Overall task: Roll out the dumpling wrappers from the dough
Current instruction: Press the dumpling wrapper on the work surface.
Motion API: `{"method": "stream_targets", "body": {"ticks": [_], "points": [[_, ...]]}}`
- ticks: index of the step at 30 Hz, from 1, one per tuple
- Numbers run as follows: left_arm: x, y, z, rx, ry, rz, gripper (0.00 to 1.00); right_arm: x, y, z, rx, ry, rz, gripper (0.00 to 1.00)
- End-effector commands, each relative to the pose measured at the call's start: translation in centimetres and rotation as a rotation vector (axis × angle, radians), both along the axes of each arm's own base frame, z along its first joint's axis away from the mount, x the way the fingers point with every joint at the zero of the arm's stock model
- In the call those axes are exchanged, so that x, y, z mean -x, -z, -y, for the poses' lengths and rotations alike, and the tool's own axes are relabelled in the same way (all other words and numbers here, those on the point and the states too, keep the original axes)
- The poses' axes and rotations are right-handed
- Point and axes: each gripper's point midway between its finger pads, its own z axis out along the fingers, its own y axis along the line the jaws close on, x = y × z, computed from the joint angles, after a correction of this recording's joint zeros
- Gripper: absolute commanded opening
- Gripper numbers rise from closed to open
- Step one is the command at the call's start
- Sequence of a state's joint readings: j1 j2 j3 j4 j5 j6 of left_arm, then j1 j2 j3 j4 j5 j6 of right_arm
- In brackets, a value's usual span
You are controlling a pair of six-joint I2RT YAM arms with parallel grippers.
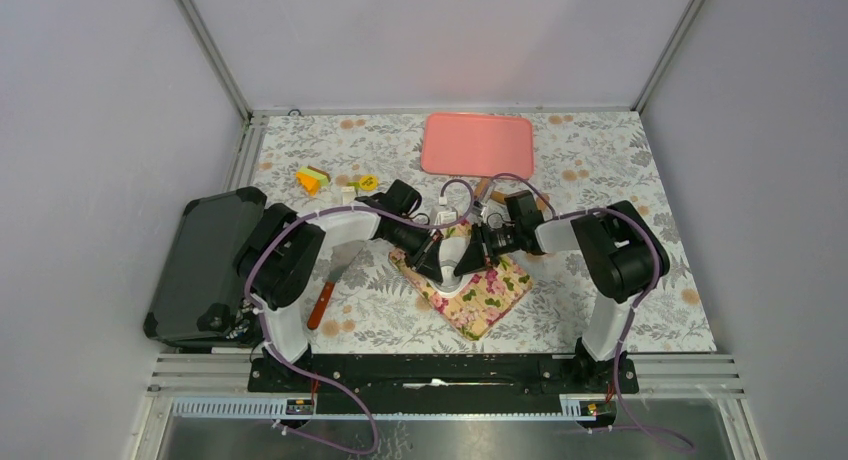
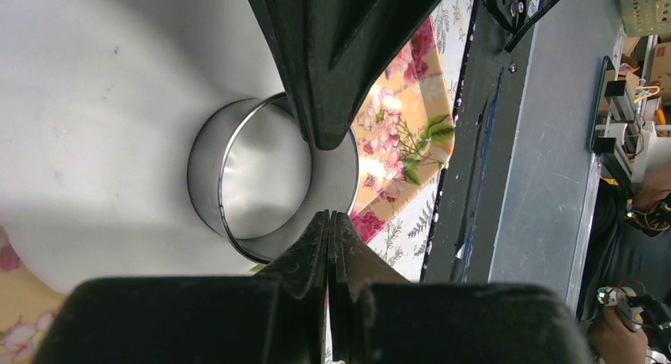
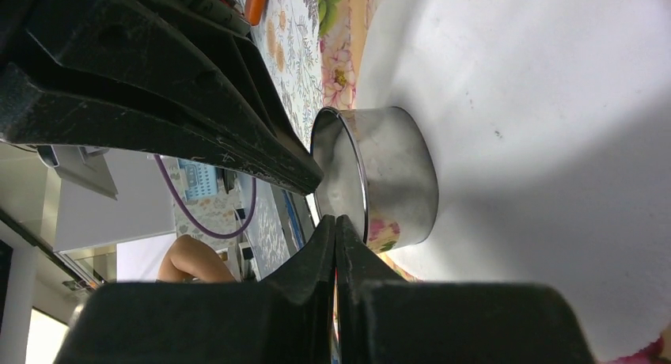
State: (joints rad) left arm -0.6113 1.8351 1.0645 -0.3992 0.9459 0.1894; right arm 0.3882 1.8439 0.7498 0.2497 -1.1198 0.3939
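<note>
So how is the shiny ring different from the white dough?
The ring is shiny metal; the dough is dull white. The ring is a small hoop with upright walls; the dough is a flat sheet, much wider than the ring. Both are smooth, and the ring sits on the dough.

A robotics lab test cell: plain grey panel walls (image 1: 90,130) on silver aluminium frame rails (image 1: 208,48) enclose a floral-patterned tabletop (image 1: 600,170).
</note>
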Motion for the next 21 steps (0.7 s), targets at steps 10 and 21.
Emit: {"method": "stream_targets", "body": {"ticks": [10,21], "points": [[-1.2,3.6,-0.7,-0.141,-0.046,0.037,0.0,0.1,4.0,1.1,0.162,0.006,-0.031,0.0],[-1.2,-4.5,1.3,0.109,0.006,0.169,0.0,-1.7,-5.9,-1.4,-0.106,-0.097,0.133,0.0]]}}
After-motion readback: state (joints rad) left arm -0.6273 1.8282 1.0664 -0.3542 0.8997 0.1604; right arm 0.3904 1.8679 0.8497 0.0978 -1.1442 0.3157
